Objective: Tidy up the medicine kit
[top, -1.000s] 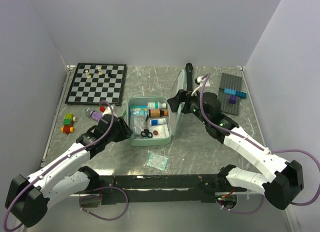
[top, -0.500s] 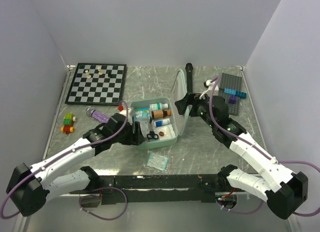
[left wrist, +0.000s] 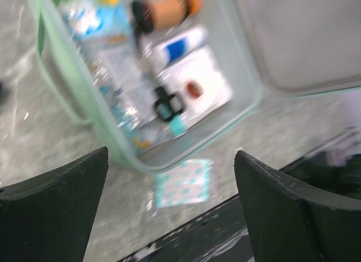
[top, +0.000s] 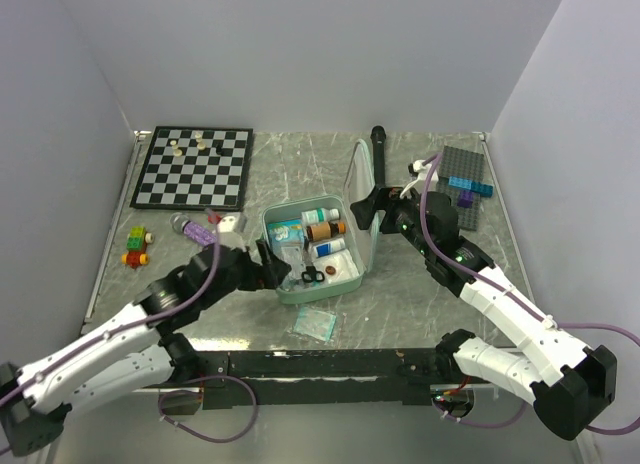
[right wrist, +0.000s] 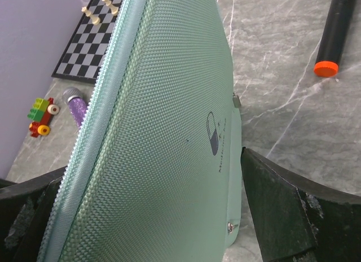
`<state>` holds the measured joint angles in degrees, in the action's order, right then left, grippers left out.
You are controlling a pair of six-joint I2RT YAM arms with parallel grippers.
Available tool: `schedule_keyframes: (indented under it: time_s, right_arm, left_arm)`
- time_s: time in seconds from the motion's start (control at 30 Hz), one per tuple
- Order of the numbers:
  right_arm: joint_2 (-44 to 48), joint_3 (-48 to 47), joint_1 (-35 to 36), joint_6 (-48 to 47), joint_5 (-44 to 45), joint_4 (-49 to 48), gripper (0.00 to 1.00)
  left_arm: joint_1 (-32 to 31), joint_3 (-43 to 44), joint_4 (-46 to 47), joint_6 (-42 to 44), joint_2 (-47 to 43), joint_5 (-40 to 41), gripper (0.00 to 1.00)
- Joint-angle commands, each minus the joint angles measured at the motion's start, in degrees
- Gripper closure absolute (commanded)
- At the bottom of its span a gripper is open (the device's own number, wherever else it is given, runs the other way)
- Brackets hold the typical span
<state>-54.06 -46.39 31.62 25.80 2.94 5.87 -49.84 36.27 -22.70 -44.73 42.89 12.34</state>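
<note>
A grey marbled table (top: 430, 314) fills the space, walled in by pale panels. Two white-and-black arms reach in from the near edge, the left arm (top: 105, 346) angling toward the middle and the right arm (top: 505, 299) doing the same from the other side. At the far left lies a black-and-white chessboard (top: 192, 167) with a few pale pieces on its far rows. The medicine kit (top: 325, 292), a mint-green zip case, sits open in the middle of the table between the two arms, its lid (top: 355, 184) standing upright along the right side. A grey baseplate (top: 460, 164) with blue and purple bricks (top: 468, 190) lies at the far right. The left gripper (left wrist: 172, 154) hovers just beside the case's near-left corner, its fingers spread wide with nothing between them. The right gripper (right wrist: 152, 177) is at the lid's outer face, fingers spread wide with the lid between them; I cannot tell whether they touch it. A black cylindrical object with an orange end lies behind the lid. Inside the case are bottles (top: 322, 227), packets and small black scissors (top: 312, 276). A teal packet (top: 314, 323) lies on the table near the case's front. To the left are a purple object (top: 193, 229) and a small brick car (top: 136, 246).
</note>
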Motion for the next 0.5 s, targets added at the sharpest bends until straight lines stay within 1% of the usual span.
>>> schedule_keyframes:
  time_s: [0.0,0.03,0.1,0.17,0.23,0.27,0.33,0.47]
  right_arm:
    - [1.1,-0.5,-0.3,-0.7,-0.6,1.7,0.00]
    - [1.1,-0.5,-0.3,-0.8,-0.7,1.9,0.00]
    - [0.8,-0.5,-0.3,-0.8,-0.7,1.9,0.00]
    - [0.5,-0.5,-0.3,-0.8,-0.9,1.8,0.00]
    - [0.3,-0.6,-0.4,-0.8,-1.0,1.9,0.00]
    - [0.1,-0.6,-0.4,-0.8,-0.9,2.0,0.00]
    - [0.0,-0.6,-0.4,-0.9,-0.6,2.3,0.00]
    - [-0.3,-0.6,-0.5,-1.1,-0.2,2.7,0.00]
  left_arm:
    - [-0.2,-3.2,10.9,3.7,-6.5,-6.0,0.04]
    - [-0.2,-2.3,11.4,5.2,-5.1,-9.7,0.04]
    - [-0.5,1.8,7.9,8.7,1.1,-15.3,0.01]
    - [-3.7,4.8,3.9,11.3,8.2,-16.5,0.06]
    - [-8.5,6.5,2.6,12.3,13.4,-13.0,0.09]
    - [-11.0,7.1,2.5,12.4,15.8,-12.5,0.11]
    - [-15.0,8.2,2.2,12.2,19.8,-7.0,0.16]
    - [-22.0,10.8,2.0,12.2,27.9,-0.1,0.25]
